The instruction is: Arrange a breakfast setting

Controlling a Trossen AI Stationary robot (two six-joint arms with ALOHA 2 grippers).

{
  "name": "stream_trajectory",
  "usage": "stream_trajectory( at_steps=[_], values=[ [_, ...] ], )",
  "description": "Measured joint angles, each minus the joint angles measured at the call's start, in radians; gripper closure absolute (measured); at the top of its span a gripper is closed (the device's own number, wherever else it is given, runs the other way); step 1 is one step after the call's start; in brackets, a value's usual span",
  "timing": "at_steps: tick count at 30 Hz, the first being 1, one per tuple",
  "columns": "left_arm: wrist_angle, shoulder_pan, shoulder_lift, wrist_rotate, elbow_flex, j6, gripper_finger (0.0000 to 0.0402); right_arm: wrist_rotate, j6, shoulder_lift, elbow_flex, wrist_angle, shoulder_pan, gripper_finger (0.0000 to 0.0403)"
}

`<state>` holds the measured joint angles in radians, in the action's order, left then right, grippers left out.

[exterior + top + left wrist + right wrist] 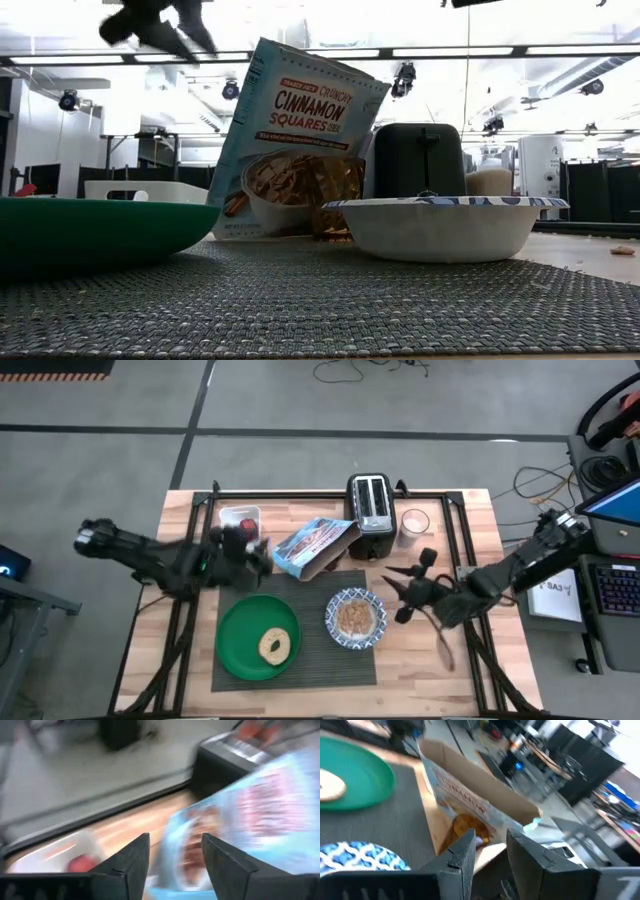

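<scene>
Left gripper hangs with its fingers spread and nothing between them; the cereal box stands right in front of it, the red fruit in the white tray just beside it; the green plate with the bagel lies a bit further off on the grey placemat. Right gripper is parted too, empty; the blue-and-white bowl of cereal is just beside it; the black toaster beyond.
</scene>
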<state>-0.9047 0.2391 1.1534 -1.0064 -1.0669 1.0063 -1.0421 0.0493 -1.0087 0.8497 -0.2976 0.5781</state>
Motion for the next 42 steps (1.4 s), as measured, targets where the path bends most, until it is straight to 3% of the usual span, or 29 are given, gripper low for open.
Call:
stream_trajectory(
  at_steps=[6,11,14,19,24,34,42],
  values=[
    [-0.173,-0.401,0.000,0.217,0.002,-0.046,0.0285,0.194,0.155,0.159,-0.100,0.181,-0.063,0.0301],
    [-0.133,-0.683,0.007,0.415,0.020,-0.225,0.0328,0.284,0.203,0.241,-0.110,0.181,-0.131,0.0301],
    [-0.087,-0.774,0.015,0.444,0.051,-0.292,0.0347,0.292,0.231,0.268,-0.117,0.180,-0.149,0.0301],
    [0.029,-0.805,0.024,0.526,0.109,-0.386,0.0347,0.292,0.238,0.292,-0.134,0.179,-0.157,0.0301],
    [0.112,-0.804,0.031,0.631,0.144,-0.417,0.0299,0.292,0.217,0.299,-0.154,0.176,-0.156,0.0301],
    [0.101,-0.806,0.077,0.589,0.215,-0.294,0.0142,0.291,0.221,0.317,-0.202,0.180,-0.156,0.0301],
    [0.180,-0.808,0.153,0.606,0.234,-0.303,0.0129,0.287,0.227,0.339,-0.209,0.173,-0.155,0.0301]
  ],
)
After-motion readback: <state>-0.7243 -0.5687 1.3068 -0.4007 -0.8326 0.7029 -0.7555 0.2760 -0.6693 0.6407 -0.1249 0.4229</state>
